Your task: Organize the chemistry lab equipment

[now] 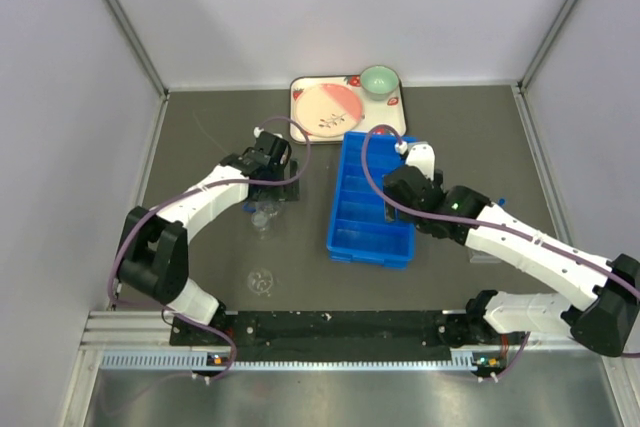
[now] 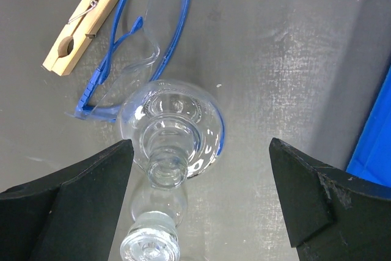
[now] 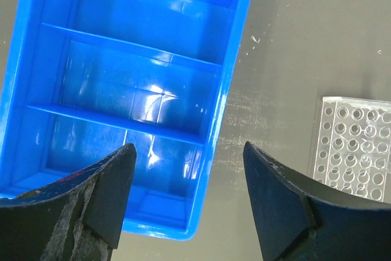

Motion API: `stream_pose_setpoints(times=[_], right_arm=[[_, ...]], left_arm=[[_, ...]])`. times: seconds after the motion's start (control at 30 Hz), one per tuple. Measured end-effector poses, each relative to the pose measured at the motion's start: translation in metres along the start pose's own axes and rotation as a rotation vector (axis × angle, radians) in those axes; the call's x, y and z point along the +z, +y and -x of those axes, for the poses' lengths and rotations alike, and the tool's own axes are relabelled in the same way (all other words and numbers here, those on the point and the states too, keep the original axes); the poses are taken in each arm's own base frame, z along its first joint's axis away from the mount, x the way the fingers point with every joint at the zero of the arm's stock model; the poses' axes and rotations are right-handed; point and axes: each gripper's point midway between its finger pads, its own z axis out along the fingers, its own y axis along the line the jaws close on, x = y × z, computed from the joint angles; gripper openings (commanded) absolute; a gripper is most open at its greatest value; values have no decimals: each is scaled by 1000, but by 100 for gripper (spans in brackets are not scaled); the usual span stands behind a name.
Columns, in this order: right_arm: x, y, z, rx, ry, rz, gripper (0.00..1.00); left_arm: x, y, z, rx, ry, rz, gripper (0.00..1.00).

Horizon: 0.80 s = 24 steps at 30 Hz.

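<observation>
A clear round-bottomed glass flask (image 2: 174, 129) stands on the dark table, with a small glass stopper-like piece (image 2: 149, 236) just in front of it. My left gripper (image 2: 201, 151) hovers over them, open wide, the flask nearer its left finger. From above the flask (image 1: 263, 217) sits just below the left gripper (image 1: 268, 172), and a small glass dish (image 1: 262, 280) lies nearer the arm bases. My right gripper (image 3: 189, 151) is open and holds nothing, above the right edge of a blue divided bin (image 3: 122, 90). A clear rack of small wells (image 3: 354, 151) lies to its right.
Blue-framed safety glasses (image 2: 140, 41) and a wooden clothespin (image 2: 85, 19) lie just past the flask. The blue bin (image 1: 370, 197) sits mid-table between the arms. A strawberry-print tray (image 1: 300, 92) with a pink plate and green bowl stands at the back wall.
</observation>
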Motion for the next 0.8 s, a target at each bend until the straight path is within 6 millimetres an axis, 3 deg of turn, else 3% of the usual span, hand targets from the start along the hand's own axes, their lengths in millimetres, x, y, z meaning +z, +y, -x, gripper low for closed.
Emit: stream_pose_setpoints(times=[0.8], right_arm=[[4, 5, -3, 14, -11, 24, 73]], left_arm=[[11, 14, 3, -22, 1, 55, 97]])
